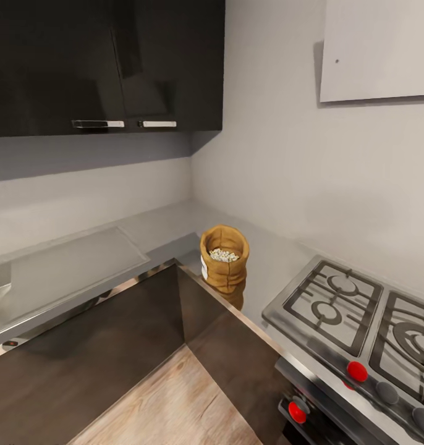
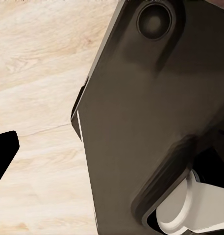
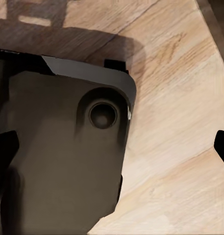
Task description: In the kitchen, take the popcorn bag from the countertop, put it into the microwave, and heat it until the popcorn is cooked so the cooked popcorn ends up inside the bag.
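The popcorn bag [image 1: 224, 258], a tan burlap sack with a rolled rim and a white label, stands upright on the light grey countertop [image 1: 162, 225] near its inner corner. Pale popcorn [image 1: 224, 254] kernels show at its open top. The microwave is out of view. In the right wrist view my right gripper [image 3: 112, 156] is open, one dark fingertip [image 3: 4, 152] at each edge of the picture, hanging over the robot's dark base and the wooden floor. In the left wrist view my left gripper [image 2: 112, 156] looks open, with one dark fingertip [image 2: 4, 152] visible.
A steel gas hob [image 1: 354, 309] with red knobs [image 1: 357, 371] lies right of the bag. A recessed steel panel [image 1: 63, 266] sits in the counter at the left. Dark wall cabinets [image 1: 107, 62] hang above. Dark base cabinets [image 1: 113, 346] form an inside corner around the wooden floor [image 1: 175, 402].
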You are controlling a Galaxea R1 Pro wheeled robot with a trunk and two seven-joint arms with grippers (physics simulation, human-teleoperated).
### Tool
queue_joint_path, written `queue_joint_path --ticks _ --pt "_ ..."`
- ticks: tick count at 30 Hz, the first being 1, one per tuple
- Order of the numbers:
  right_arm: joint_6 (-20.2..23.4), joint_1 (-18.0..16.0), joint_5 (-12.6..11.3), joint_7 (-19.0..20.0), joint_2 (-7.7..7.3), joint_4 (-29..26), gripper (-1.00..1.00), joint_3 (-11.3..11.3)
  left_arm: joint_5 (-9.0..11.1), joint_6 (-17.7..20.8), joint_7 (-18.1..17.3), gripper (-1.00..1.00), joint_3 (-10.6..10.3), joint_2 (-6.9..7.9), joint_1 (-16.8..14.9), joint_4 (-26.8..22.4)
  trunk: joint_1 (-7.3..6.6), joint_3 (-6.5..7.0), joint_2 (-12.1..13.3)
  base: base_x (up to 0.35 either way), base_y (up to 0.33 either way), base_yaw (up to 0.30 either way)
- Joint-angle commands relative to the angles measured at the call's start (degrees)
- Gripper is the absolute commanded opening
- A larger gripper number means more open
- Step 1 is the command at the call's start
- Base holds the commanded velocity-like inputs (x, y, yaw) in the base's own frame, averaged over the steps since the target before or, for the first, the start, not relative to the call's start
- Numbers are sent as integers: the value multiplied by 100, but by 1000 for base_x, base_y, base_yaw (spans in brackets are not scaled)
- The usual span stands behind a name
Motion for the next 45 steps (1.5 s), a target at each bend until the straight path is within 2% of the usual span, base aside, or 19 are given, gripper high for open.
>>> queue_joint_path --ticks 1,3,4,5,6,7,9,11,12,14,15,18,20,22,24,28,37,41,45 --pt "22 0 125 13 26 -28 100 -28 26 -11 20 100 -10 -2 1 -8 0 -6 -4 0 0 0" --pt "193 5 374 22 339 -272 100 29 26 -11 21 100 -10 -4 1 -8 0 -6 -4 0 0 0" --pt "411 7 601 24 617 -598 100 79 26 -11 21 100 -10 -5 1 -8 0 -6 -4 0 0 0" --pt "607 7 764 27 790 -857 100 116 26 -11 21 100 -10 -7 1 -8 0 -6 -4 0 0 0" --pt "987 8 986 69 1058 -1335 100 165 26 -11 21 100 -10 -9 1 -8 0 -6 -4 0 0 0" --pt "1368 8 1134 232 1150 -1903 100 242 26 -11 21 100 -10 -10 1 -8 0 -6 -4 0 0 0" --pt "1719 4 1194 601 1150 -2476 100 520 26 -11 21 100 -10 -10 1 -8 0 -6 -4 0 0 0" --pt "2431 1 1159 1402 1150 -3482 100 1279 26 -11 21 100 -10 -11 1 -8 0 -6 -4 0 0 0" --pt "2977 0 1040 1877 1150 -4223 100 1668 26 -11 21 100 -10 -11 1 -8 0 -6 -4 0 0 0" --pt "3671 0 782 2352 1150 -5211 100 2125 26 -11 21 100 -10 -11 1 -8 0 -6 -4 0 0 0" --pt "4241 -1 557 2613 1150 -6010 100 2543 26 -11 21 100 -10 -8 1 -8 0 -6 -4 0 0 0" --pt "5537 -43 184 2895 1150 -7655 100 3376 26 -11 21 100 -10 -6 1 -8 0 -6 -4 0 0 0" --pt "6150 -351 125 2942 1150 -8126 100 3698 26 -11 21 100 -10 -4 1 -8 0 -6 -4 0 0 0" --pt "6150 -899 79 2980 1150 -8282 100 3829 26 -11 21 100 -10 -3 1 -8 0 -6 -4 0 0 0" --pt "6150 -1551 -144 3065 1150 -8336 100 3876 26 -11 21 100 -10 -2 1 -8 0 -6 -4 0 0 0" --pt "6150 -2410 -483 3097 1150 -8349 100 3885 26 -11 21 100 -10 -2 1 -8 0 -6 -4 0 0 0" --pt "6150 -4225 -529 2998 1150 -8151 100 3787 26 -11 21 100 -10 -6 1 -8 0 -6 -4 0 0 0" --pt "6150 -5023 -528 2313 1150 -7299 100 3154 26 -11 21 100 -10 -4 1 -8 0 -6 -4 0 0 0" --pt "6150 -5566 -520 1236 1150 -6261 100 2380 26 -11 21 100 -10 -2 1 -8 0 -6 -4 0 0 0"
